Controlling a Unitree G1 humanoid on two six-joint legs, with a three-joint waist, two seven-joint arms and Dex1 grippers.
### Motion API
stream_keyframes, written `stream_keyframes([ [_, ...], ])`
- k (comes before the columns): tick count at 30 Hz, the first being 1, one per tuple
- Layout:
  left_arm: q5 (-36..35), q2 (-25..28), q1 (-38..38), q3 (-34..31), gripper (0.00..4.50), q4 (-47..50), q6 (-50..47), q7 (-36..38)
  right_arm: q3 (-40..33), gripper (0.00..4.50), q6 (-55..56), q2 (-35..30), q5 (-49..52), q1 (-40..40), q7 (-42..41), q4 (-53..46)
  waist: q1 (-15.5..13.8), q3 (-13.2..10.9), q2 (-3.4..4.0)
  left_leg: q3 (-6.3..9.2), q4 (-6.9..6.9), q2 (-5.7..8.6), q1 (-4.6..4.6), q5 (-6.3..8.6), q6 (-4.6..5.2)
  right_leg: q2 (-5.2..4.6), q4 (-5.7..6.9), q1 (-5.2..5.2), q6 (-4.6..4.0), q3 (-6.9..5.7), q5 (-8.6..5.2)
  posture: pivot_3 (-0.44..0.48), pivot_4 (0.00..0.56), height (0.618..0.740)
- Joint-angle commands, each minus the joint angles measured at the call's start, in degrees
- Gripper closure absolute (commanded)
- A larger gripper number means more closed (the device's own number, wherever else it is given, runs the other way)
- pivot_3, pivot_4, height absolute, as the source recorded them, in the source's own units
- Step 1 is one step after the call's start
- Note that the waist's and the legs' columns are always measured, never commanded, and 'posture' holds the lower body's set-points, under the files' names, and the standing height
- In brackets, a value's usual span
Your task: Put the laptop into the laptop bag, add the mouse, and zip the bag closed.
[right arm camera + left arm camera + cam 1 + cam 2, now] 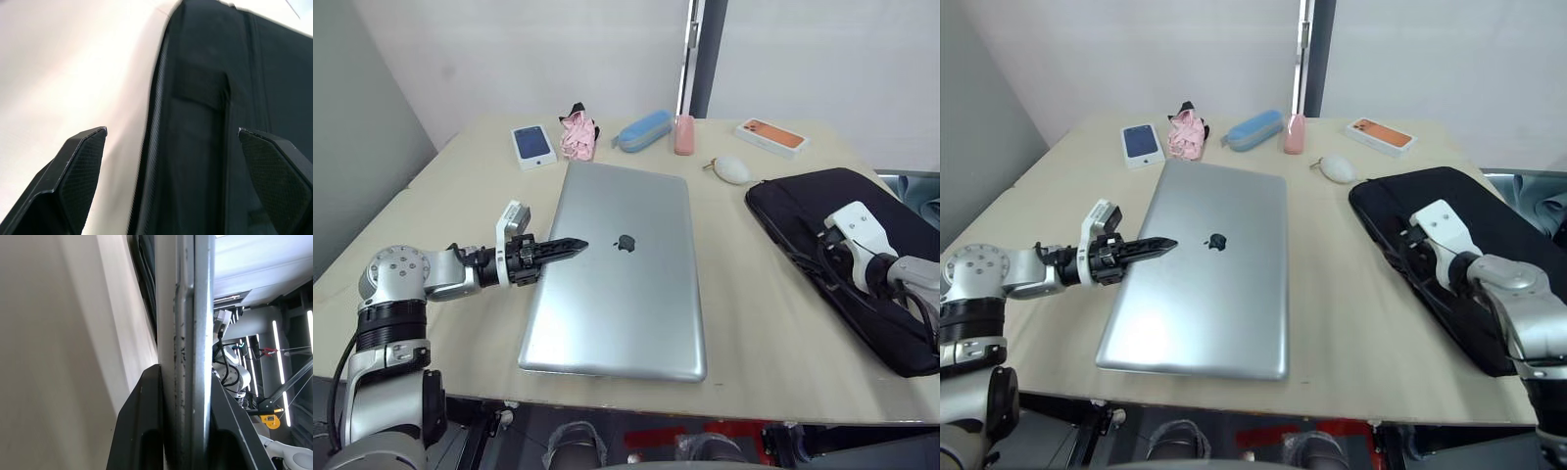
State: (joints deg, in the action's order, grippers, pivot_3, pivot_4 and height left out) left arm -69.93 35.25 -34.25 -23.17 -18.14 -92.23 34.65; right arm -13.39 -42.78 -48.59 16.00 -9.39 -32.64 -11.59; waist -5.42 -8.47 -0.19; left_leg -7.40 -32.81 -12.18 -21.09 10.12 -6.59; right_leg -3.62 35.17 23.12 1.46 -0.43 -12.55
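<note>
The silver laptop (617,294) is held closed above the middle of the table, logo up. My left gripper (570,246) reaches in from the left and is shut on the laptop's left edge. In the left wrist view one finger (142,426) sits on each side of the thin metal edge (185,333). The black laptop bag (822,201) lies flat at the right side of the table. My right gripper (171,131) hangs open over the bag's near left edge, fingers (80,161) wide apart and holding nothing. The white mouse (732,169) rests behind the bag, near the laptop's far right corner.
Along the table's far side stand a blue phone box (533,145), a pink cloth (578,135), a blue case (644,129), a pink container (684,134) and an orange phone box (771,135). The laptop's front edge is held close to the table's front edge (607,397).
</note>
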Motion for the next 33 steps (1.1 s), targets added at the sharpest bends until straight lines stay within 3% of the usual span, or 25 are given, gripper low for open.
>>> stream_keyframes([
  [1,-3.8,-0.1,-2.3,-3.5,4.11,1.8,-0.3,1.6,-1.4,0.02,1.9,0.1,-0.6,-0.2,0.0,1.0,0.1,0.0,0.00,0.00,0.00,0.00,0.01,0.00,0.00,0.00,0.01,0.00,0.00,0.00,0.00,0.000,0.150,0.740],
  [9,-3.8,-0.3,-2.6,-3.9,4.11,1.8,-0.3,1.1,0.5,0.02,4.8,2.0,-1.9,0.2,-0.2,5.8,0.1,0.0,0.00,0.00,-0.03,0.00,0.00,0.00,0.01,0.01,0.02,0.00,0.00,0.01,0.00,0.000,0.150,0.740],
  [12,-3.7,-0.3,-2.9,-4.2,4.11,1.7,-0.3,0.9,0.8,0.75,6.2,2.2,-2.8,0.1,-0.4,8.0,0.1,0.0,0.00,0.00,-0.05,0.00,-0.01,0.00,0.01,0.00,0.03,0.00,0.00,0.00,0.00,0.000,0.150,0.740],
  [23,-3.7,-0.5,-2.8,-4.5,4.11,1.8,-0.3,0.4,-1.2,4.46,6.9,3.4,-0.5,0.8,-1.9,9.5,0.1,0.0,-0.02,0.02,-0.16,0.00,0.00,0.00,0.04,0.00,0.11,-0.02,0.01,0.01,0.02,0.000,0.150,0.740],
  [33,-3.0,-1.4,-3.6,-4.1,4.11,1.5,0.2,0.5,-2.3,4.46,5.5,3.5,1.1,1.2,-1.8,7.3,0.1,0.0,-0.02,0.02,-0.16,0.00,0.00,0.00,0.06,0.00,0.11,-0.02,0.01,0.00,0.02,0.000,0.150,0.740],
])
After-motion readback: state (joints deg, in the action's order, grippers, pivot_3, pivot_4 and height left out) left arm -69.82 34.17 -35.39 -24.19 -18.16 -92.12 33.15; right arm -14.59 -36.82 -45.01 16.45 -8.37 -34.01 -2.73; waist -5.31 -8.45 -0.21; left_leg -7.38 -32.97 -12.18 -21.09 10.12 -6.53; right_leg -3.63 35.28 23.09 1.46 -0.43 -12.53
